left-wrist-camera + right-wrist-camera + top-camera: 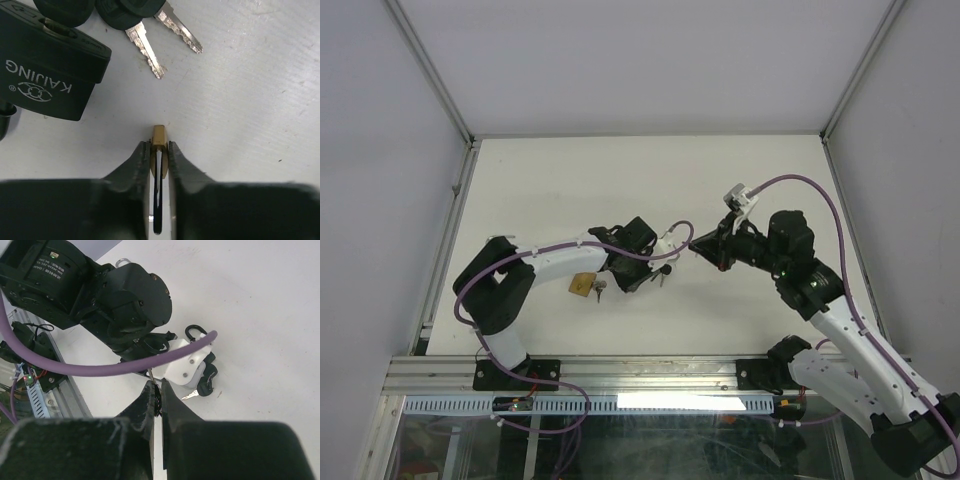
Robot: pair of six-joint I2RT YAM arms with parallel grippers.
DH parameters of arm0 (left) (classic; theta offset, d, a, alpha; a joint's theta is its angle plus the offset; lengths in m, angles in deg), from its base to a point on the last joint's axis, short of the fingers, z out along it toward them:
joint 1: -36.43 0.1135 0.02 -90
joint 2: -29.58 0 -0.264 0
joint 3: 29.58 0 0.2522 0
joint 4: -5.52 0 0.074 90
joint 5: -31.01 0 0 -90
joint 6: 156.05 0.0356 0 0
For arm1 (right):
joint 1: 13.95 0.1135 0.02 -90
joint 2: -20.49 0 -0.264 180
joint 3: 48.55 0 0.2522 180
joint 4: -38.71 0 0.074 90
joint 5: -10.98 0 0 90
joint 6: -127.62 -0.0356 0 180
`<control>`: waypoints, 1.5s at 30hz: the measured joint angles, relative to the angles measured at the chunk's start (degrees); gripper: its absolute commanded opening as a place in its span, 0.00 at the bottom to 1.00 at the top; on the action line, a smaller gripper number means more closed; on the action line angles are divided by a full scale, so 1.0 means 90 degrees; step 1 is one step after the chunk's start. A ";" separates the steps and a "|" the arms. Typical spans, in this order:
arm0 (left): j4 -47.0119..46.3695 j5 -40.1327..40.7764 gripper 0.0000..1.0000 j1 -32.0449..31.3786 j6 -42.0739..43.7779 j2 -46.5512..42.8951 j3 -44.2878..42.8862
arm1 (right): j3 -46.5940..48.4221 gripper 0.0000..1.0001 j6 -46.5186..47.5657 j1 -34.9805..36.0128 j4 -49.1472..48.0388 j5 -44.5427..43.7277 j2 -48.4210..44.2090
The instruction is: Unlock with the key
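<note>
My left gripper (159,145) points down at the table, its fingers pressed on both sides of a thin brass padlock (159,135) seen edge-on. A dark loop runs back between the fingers. My right gripper (156,385) is shut on a key (158,401): its black head sits between the fingers and the thin metal blade pokes out towards the left arm's wrist. In the top view the right gripper (698,243) hovers just right of the left wrist. A brass padlock (583,285) lies beside the left forearm. I cannot tell whether it is the one being held.
A black padlock marked KAIJING (47,75) lies just beyond the left fingers, with two black-headed spare keys (145,47) to its right. The same keys (204,385) show under the left arm's white camera mount (185,360). A purple cable (100,370) crosses in front of the right fingers.
</note>
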 measured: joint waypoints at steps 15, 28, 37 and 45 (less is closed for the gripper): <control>-0.0260 -0.2144 0.00 0.0942 -0.0449 -0.1532 -0.0216 | 0.0750 0.00 0.0066 -0.0085 0.0668 0.0080 -0.0284; -0.5921 -0.5552 0.00 0.1562 -0.3959 -0.2958 -0.0933 | 0.2477 0.00 -0.0318 -0.0090 0.0359 0.1044 0.0136; -0.7429 -0.5935 0.00 0.1547 -0.5520 -0.2518 -0.1005 | 0.2514 0.00 -0.0692 -0.0090 -0.0493 0.1256 0.0080; -0.7883 -0.5940 0.00 0.1404 -0.5931 -0.2516 -0.1122 | 0.2514 0.00 -0.0792 -0.0090 -0.0719 0.1275 0.0134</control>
